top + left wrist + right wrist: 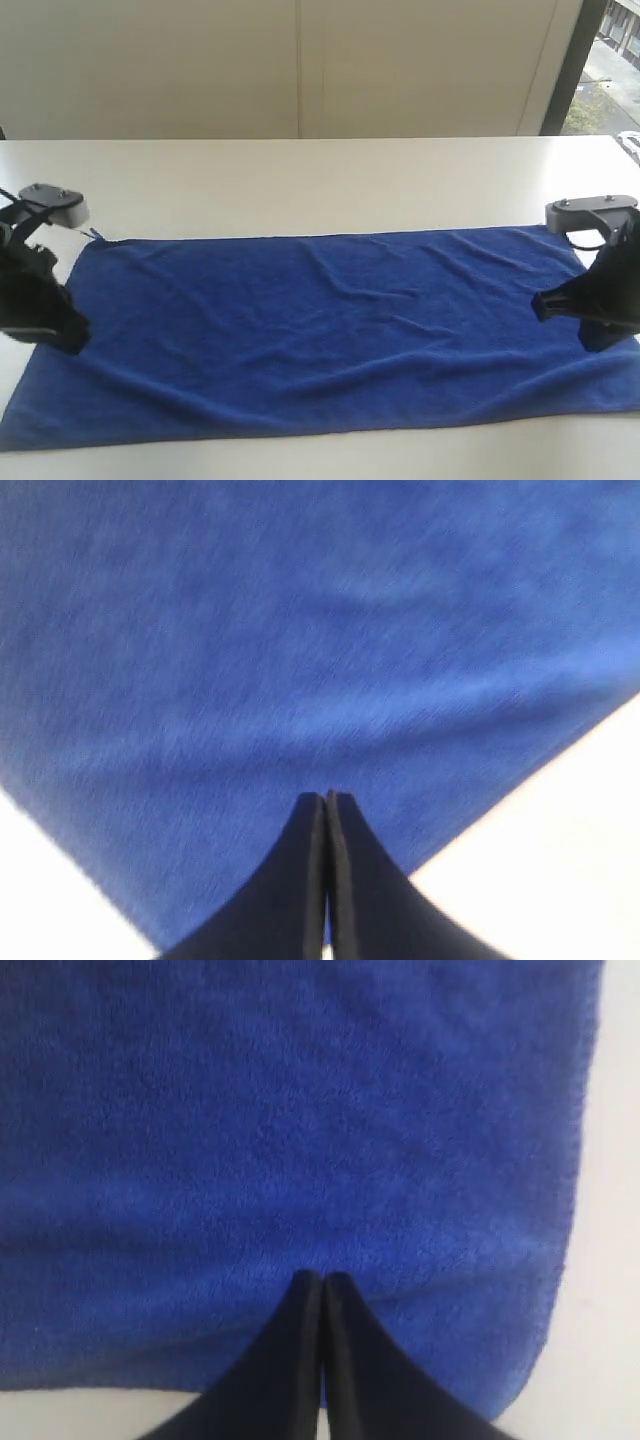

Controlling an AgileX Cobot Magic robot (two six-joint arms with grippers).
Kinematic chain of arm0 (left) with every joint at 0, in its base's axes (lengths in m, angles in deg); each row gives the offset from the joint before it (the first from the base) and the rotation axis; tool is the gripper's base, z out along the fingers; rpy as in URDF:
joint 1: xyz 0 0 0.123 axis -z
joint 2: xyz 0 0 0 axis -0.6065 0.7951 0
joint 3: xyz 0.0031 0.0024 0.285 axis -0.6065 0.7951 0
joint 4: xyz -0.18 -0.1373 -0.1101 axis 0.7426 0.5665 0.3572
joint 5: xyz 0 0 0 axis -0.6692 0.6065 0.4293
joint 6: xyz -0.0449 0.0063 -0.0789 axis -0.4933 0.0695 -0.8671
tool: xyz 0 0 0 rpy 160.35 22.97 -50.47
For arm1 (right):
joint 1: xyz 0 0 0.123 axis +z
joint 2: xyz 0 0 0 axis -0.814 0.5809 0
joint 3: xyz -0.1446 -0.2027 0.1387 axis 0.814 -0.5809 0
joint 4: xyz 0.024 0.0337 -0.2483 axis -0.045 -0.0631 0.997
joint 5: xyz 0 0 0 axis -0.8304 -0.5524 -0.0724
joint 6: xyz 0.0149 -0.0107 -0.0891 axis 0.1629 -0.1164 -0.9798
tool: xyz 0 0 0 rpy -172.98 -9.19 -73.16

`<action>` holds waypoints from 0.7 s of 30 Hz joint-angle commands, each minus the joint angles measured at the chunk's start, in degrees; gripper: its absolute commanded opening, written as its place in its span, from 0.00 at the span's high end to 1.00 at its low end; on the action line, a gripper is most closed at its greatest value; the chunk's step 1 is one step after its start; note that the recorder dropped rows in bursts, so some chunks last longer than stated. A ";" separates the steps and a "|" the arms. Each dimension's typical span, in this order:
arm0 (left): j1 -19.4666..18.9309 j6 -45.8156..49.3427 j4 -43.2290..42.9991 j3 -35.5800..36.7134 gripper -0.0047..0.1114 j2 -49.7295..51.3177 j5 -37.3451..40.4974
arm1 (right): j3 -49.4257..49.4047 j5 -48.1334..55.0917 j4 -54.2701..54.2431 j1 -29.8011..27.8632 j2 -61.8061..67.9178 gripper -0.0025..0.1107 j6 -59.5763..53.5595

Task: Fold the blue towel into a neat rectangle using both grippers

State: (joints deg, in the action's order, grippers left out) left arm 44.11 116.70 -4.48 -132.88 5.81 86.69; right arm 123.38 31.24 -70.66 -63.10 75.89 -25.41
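The blue towel (pixel 330 320) lies spread flat on the worktop (pixel 300 180), unfolded. The left tool (pixel 326 810) and right tool (pixel 322 1290), jaws pressed together with no cloth visibly pinched, sit over opposite short ends, probably staged for a symmetric fold.

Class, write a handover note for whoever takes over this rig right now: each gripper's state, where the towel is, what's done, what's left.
Left gripper: jaws shut, at the blue towel's left end. Whether it pinches cloth is unclear.
Right gripper: jaws shut, at the right end, likewise unclear.
Towel: spread open on the white table, lightly wrinkled.
Done: no fold made yet.
Left: every fold.
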 commanded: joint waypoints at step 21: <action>0.80 -6.02 -4.48 15.16 0.96 -0.11 -15.20 | -9.14 -9.11 5.85 0.61 0.34 0.98 3.14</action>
State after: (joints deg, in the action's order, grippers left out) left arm 44.59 110.39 -8.71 -118.27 5.81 70.58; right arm 114.86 22.51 -66.25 -62.45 75.89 -23.67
